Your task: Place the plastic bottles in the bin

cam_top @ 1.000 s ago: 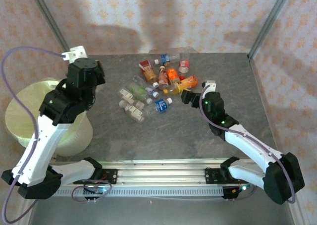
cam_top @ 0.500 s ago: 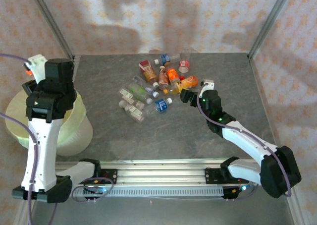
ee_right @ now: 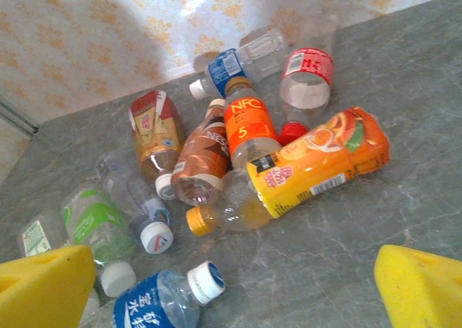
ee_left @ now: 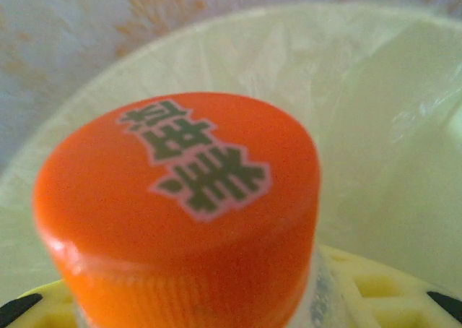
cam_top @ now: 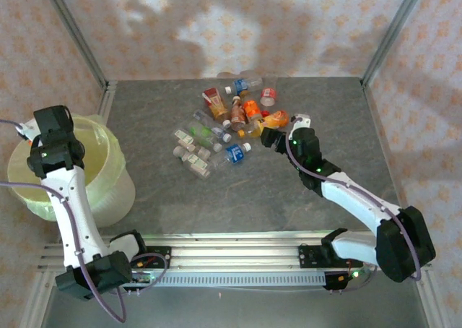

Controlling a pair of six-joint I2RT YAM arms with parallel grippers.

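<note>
- Left hand [ee_left: 202,299] is clamped on a bottle [ee_left: 180,198]. The orange cap sits right up against the wrist cam, with a yellow pad [ee_left: 375,285] on either side of the neck.
- It hangs over the bin [cam_top: 108,173], which stands at the left edge of the desk [cam_top: 303,198]. The bag [ee_left: 382,126] is directly behind the cap, so my guess is it's parked there for the drop.
- The body of that bottle is hidden below the cap, so I can't say how it's tilted.
- The other bottles [cam_top: 224,126] lie on their sides in a loose heap near the middle of the desk's far edge, most of them touching a neighbour.
- Right hand [ee_right: 231,292] is wide open and low at the heap's right side, gripping nothing.
- The juice bottle [ee_right: 317,162] is just ahead of it, leaning on the others. Looks like it's lining up the next pick.
- Pulling that one out could set its neighbours rolling.
</note>
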